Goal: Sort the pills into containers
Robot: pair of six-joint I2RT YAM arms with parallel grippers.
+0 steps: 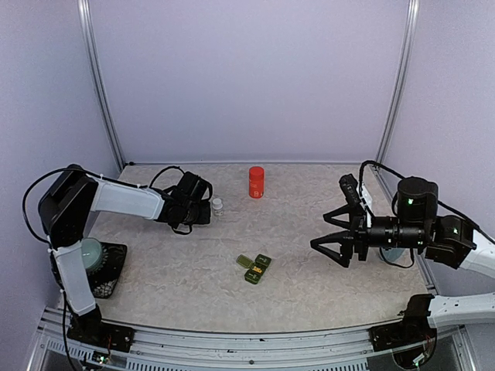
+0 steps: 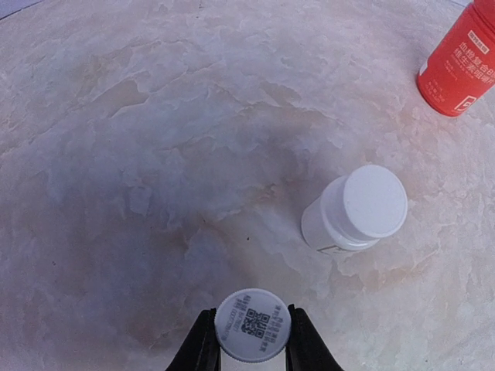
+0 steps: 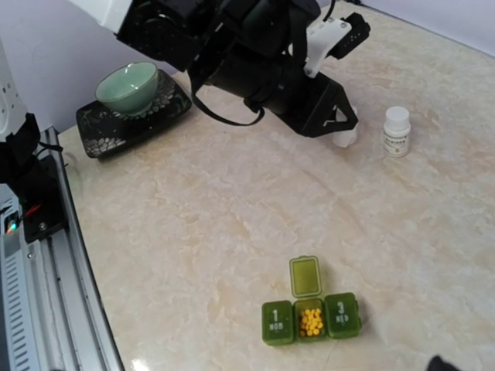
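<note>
Right wrist: yellow pills (image 3: 311, 321) in containers (image 3: 277, 323)

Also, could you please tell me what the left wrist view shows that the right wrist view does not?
Only the left wrist view: the red bottle, and the printed code on the round white piece gripped by the left gripper. Only the right wrist view: the containers, middle lid open over yellow pills, and a green bowl on a dark tray. Both: the white bottle and the table.
</note>
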